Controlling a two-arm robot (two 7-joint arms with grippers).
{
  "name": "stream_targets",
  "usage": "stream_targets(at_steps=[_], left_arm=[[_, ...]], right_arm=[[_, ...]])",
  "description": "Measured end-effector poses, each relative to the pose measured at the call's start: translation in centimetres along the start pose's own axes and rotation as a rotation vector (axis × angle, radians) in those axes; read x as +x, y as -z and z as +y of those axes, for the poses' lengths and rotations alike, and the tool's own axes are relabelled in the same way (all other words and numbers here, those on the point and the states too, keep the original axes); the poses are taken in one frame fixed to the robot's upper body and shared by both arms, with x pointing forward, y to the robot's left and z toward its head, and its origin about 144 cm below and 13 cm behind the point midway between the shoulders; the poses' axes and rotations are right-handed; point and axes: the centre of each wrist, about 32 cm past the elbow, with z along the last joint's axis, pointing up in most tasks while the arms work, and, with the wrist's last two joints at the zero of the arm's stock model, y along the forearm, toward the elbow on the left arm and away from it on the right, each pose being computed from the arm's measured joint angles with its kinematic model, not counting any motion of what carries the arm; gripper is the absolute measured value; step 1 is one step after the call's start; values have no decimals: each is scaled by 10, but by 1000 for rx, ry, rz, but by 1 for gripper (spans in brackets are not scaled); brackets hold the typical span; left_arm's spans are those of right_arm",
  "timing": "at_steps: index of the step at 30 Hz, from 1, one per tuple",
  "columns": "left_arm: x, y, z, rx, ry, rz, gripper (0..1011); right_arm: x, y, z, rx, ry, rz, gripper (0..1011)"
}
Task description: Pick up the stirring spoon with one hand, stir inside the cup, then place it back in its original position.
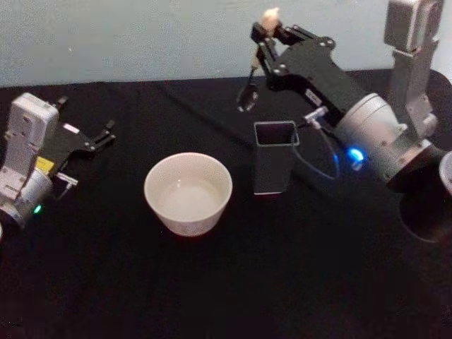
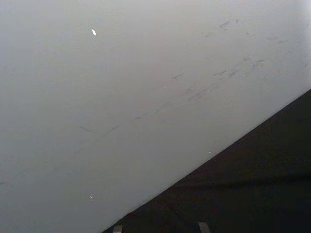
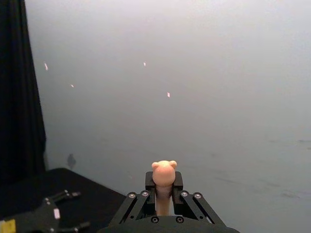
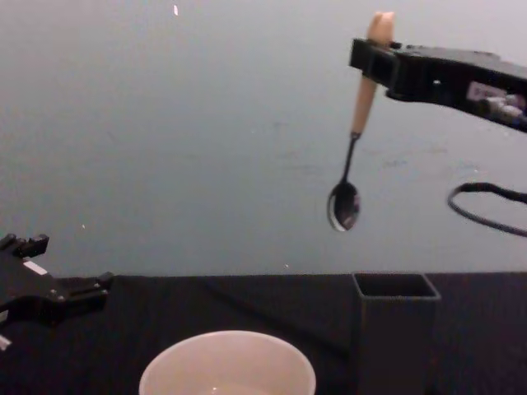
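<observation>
My right gripper (image 1: 267, 31) is raised above the back of the table, shut on the peach handle of the stirring spoon (image 1: 252, 74). The spoon hangs nearly upright in the air, its animal-head knob (image 3: 164, 172) above the fingers and its metal bowl (image 4: 343, 206) well above the table. It hangs behind and a little left of the dark grey square holder (image 1: 274, 157). The cream-white cup (image 1: 188, 192) stands at the table's middle, left of the holder and below the spoon's height. My left gripper (image 1: 108, 133) rests open and empty at the far left.
The black table top (image 1: 233, 282) ends at a pale wall behind. The right arm's grey wrist with a blue light (image 1: 367, 138) and a loose cable (image 4: 486, 202) hang over the table's right side. A white round part of the right arm sits at the right edge.
</observation>
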Motion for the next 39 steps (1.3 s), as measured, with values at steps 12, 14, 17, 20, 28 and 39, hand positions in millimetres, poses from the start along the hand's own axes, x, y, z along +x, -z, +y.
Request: stream_targets(at_steps=[12,14,17,20,28,39], left_arm=[[0,0,0,0,0,0,1001],[0,0,0,0,0,0,1002],[0,0,0,0,0,0,1001],[0,0,0,0,0,0,1001],[0,0,0,0,0,0,1001],[0,0,0,0,0,0,1001]], right_arm=[[14,1,-17,-98,40,-46,195],[15,4,-18,-111,44,-49,195],[15,6,-19,-123,46,-46,197],[15,9,-18,-133,47,-43,197],[15,16,-17,-159,51,-36,197],[14,33,-20,-223,61,-21,195]])
